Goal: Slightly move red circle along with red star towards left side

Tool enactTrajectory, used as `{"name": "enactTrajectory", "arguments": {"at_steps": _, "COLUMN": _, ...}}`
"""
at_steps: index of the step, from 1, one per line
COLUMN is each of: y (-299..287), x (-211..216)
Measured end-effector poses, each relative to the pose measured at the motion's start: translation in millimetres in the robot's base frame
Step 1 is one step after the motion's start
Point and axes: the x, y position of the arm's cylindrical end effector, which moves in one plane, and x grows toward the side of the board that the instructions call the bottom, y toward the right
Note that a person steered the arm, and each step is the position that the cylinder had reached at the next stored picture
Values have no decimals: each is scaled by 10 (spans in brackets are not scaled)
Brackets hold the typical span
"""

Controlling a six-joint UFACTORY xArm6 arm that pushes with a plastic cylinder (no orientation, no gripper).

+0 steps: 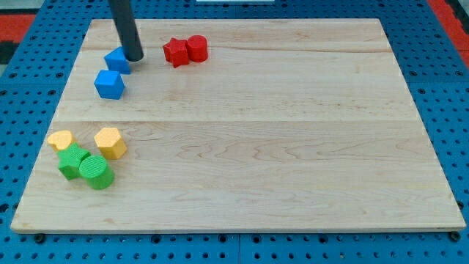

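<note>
My tip touches a blue block, far left on the desk. Red star and red circle touch, just right. Tool: a plain rod, no jaws.

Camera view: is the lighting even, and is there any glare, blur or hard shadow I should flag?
Camera view: lighting even, no glare on the wooden board; blocks sharp, with only soft short shadows, as under the red star and red circle; my tip is crisp beside a blue block; board edges look straight, no evident distortion.
</note>
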Motion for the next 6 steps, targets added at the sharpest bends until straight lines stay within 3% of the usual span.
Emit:
{"name": "enactTrajectory", "arguments": {"at_steps": 1, "y": -26, "x": 150}}
{"name": "enactTrajectory", "arguments": {"at_steps": 4, "y": 1828, "x": 58}}
{"name": "enactTrajectory", "arguments": {"at_steps": 5, "y": 1958, "x": -358}}
{"name": "enactTrajectory", "arguments": {"at_steps": 6, "y": 1703, "x": -454}}
